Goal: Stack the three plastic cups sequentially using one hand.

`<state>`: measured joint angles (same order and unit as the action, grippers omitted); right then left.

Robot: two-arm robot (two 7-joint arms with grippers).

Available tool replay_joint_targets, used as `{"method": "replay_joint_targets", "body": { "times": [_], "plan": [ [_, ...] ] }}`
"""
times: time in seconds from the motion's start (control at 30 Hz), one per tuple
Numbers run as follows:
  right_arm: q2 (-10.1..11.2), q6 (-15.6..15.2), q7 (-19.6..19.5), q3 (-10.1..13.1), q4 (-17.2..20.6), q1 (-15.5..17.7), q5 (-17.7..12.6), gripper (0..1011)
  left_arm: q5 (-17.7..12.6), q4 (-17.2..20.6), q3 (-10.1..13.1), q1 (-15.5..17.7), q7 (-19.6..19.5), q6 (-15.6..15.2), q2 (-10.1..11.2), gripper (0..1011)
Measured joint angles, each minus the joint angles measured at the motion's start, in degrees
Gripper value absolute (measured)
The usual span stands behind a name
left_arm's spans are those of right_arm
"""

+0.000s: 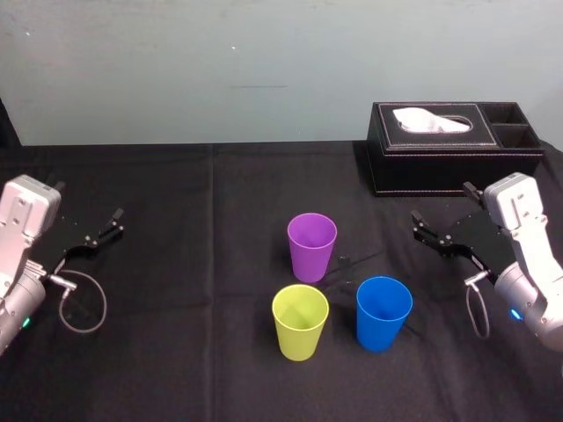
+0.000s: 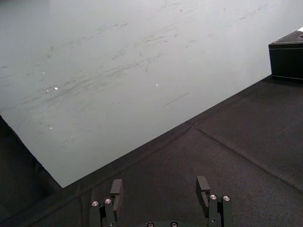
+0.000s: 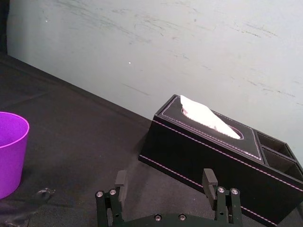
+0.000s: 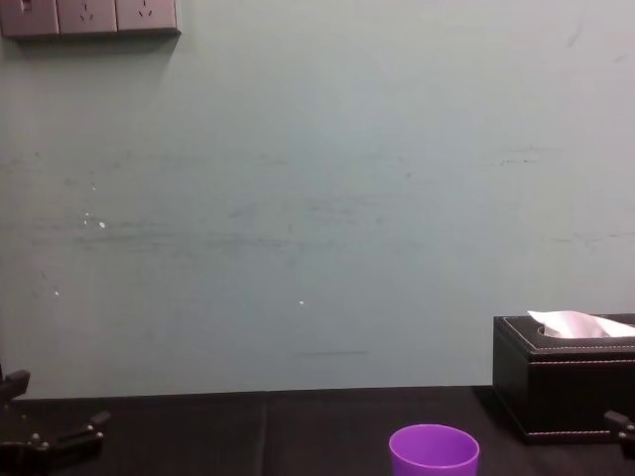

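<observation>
Jaws stood spread and empty on both arms. The right gripper (image 3: pixel 164 182) hung at 3 o'clock of the purple cup (image 1: pixel 311 246), well apart from it, and the left gripper (image 2: pixel 160 187) hung at 9 o'clock, both over the black bench (image 1: pixel 176 352). The yellow-green cup (image 1: pixel 300 321) stood upright at 7 o'clock of the purple cup and the blue cup (image 1: pixel 383 312) at 5, none touching. A tissue box (image 1: pixel 440 149) sat at 1 o'clock.
</observation>
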<state>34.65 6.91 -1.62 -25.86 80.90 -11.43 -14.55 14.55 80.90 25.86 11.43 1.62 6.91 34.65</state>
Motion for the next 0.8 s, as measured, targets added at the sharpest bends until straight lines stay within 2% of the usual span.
{"method": "replay_joint_targets", "body": {
  "times": [0.8],
  "plan": [
    [0.0, 0.0, 0.0, 0.0, 0.0, 0.0, 0.0, 1000, 0.0, 0.0, 0.0, 0.0, 0.0, 0.0, 0.0, 1010]
  ]
}}
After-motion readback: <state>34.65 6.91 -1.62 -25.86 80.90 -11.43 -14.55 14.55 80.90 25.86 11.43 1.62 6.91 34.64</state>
